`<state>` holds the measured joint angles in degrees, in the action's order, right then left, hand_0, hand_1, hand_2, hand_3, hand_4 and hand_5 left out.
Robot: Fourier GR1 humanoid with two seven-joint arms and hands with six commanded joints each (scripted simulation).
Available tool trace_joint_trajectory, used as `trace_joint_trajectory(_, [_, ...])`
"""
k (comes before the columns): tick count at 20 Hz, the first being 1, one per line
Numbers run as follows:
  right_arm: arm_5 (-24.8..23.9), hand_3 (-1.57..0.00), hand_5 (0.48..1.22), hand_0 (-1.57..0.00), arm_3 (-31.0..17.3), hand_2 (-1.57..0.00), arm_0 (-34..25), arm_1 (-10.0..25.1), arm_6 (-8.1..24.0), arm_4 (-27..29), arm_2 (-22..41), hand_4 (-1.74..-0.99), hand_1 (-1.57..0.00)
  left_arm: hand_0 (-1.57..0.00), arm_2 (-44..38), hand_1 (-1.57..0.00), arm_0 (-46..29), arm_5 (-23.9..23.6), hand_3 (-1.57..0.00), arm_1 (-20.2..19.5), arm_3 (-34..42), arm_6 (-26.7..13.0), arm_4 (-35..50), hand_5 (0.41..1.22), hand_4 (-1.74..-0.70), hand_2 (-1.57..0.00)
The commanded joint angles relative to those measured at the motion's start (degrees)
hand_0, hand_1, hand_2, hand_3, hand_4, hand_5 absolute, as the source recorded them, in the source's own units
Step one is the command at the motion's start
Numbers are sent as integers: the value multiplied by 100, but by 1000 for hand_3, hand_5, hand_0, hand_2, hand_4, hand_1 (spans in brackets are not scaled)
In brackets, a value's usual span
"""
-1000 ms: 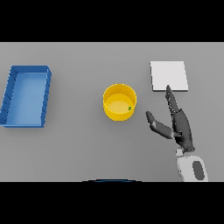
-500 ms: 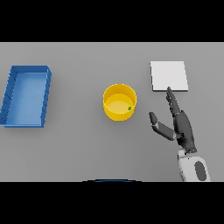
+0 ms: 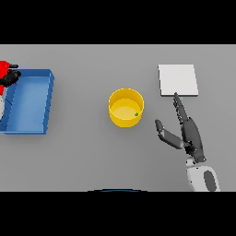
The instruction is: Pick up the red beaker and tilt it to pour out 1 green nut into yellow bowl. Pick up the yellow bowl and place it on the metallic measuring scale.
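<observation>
The yellow bowl [image 3: 119,100] stands mid-table with a small green nut [image 3: 136,114] inside near its right wall. To its right my right hand [image 3: 190,132] rests open, fingers straight and pointing away from me, thumb spread toward the bowl, a short gap between them. Just beyond its fingertips lies the pale square scale [image 3: 178,79]. At the far left edge the red beaker [image 3: 3,68] is partly cut off by the frame. My left hand [image 3: 12,76] has dark fingers curled round it, over the blue tray's far left corner.
A blue rectangular tray [image 3: 47,103] sits at the left of the table, with my left forearm lying over its left side. The grey table [image 3: 87,152] stretches between tray, bowl and scale.
My left hand with the red beaker has come into view at the left edge, above the blue tray. The right hand has barely shifted; bowl and scale have not moved.
</observation>
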<state>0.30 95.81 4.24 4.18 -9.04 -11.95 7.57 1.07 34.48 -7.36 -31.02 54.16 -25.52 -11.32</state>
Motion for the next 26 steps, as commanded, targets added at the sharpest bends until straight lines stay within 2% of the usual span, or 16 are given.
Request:
trace_joint_trajectory(1, [-12, 1, 671, 1, 5, 1, -41, 6, 18, -1, -11, -1157, 1, -1571, -16, -1571, -131, -11, -1571, -1, 147, -102, 44, 925, -1741, -1571])
trace_joint_trajectory(2, [-19, 1, 669, 1, 15, 1, -48, -16, 60, 7, -7, -1155, 1, -1571, -19, -1571, -167, 23, -1571, -18, 341, -369, 79, 868, -1655, -1571])
trace_joint_trajectory(3, [-44, 1, 670, 1, 30, 1, -103, -13, 134, 21, -38, -1155, 1, -1571, -13, -1571, -258, 116, -1525, -98, 539, -435, 127, 818, -1521, -1526])
trace_joint_trajectory(4, [-14, 1, 670, 1, -51, 1, -112, 23, 133, 54, -74, -1153, 1, -1469, 33, -1344, -407, 399, -1318, -175, 763, -309, 233, 774, -1369, -1276])
trace_joint_trajectory(5, [-29, 1, 670, 1, -48, 1, -97, 35, 88, 17, -66, -1151, 1, -1175, 47, -1075, -455, 657, -1055, -173, 977, -324, 421, 737, -1232, -1021])
trace_joint_trajectory(7, [-15, 1, 671, 1, 26, 1, -23, 18, -14, 44, -48, -1150, 1, -751, -26, -687, -549, 1073, -675, -153, 1105, -277, 810, 683, -1050, -653])
trace_joint_trajectory(10, [-19, 1, 669, 1, -4, 1, -93, 12, 46, 53, -56, -1155, 1, -384, 169, -351, -628, 1399, -345, -367, 1162, -430, 662, 644, -875, -334])
trace_joint_trajectory(13, [-121, 1, 665, 1, -28, 1, -39, 18, 28, -126, -12, -1157, 1, -196, 392, -179, -589, 1422, -176, -396, 1078, -614, 379, 627, -813, -170])
trace_joint_trajectory(15, [-131, 1, 665, 1, 9, 1, -8, 36, -27, -159, 1, -1157, 1, -125, 411, -115, -592, 1292, -112, -380, 1027, -479, 275, 627, -794, -109])
trace_joint_trajectory(16, [-134, 1, 657, 1, 70, 1, 8, 43, 34, -166, 4, -1154, 1, -100, 404, -91, -505, 1251, -90, -383, 951, -375, 231, 631, -783, -87])
trace_joint_trajectory(17, [-166, 1, 644, 1, 53, 1, -75, 28, 254, -227, 22, -1144, 1, -80, 378, -73, -460, 1231, -72, -372, 965, -291, 256, 631, -776, -69])
trace_joint_trajectory(18, [-311, 1, 631, 1, 51, 1, -102, 47, 461, -518, 98, -1131, 1, -64, 340, -58, -479, 1182, -57, -359, 989, -164, 287, 633, -778, -55])
trace_joint_trajectory(21, [108, 1, 662, 1, 16, 1, -326, 420, 276, -674, 283, -1080, 1, -32, 283, -29, -608, 1047, -29, -201, 1159, 55, 422, 652, -786, -28])
trace_joint_trajectory(22, [312, 1, 665, 1, -59, 1, -508, 629, 349, -801, 368, -1088, 1, -25, 229, -23, -641, 1036, -23, -216, 1228, 78, 480, 657, -793, -22])
trace_joint_trajectory(25, [549, 1, 637, 1, -197, 1, -1062, 1153, 663, -1582, 708, -1128, 1, -13, 267, -11, -615, 1028, -11, -134, 1257, -11, 492, 673, -800, -11])
trace_joint_trajectory(26, [625, 1, 631, 1, -330, 1, -1267, 1302, 554, -1888, 878, -1132, 1, -10, 273, -9, -611, 1019, -9, -124, 1286, -38, 499, 678, -802, -8])
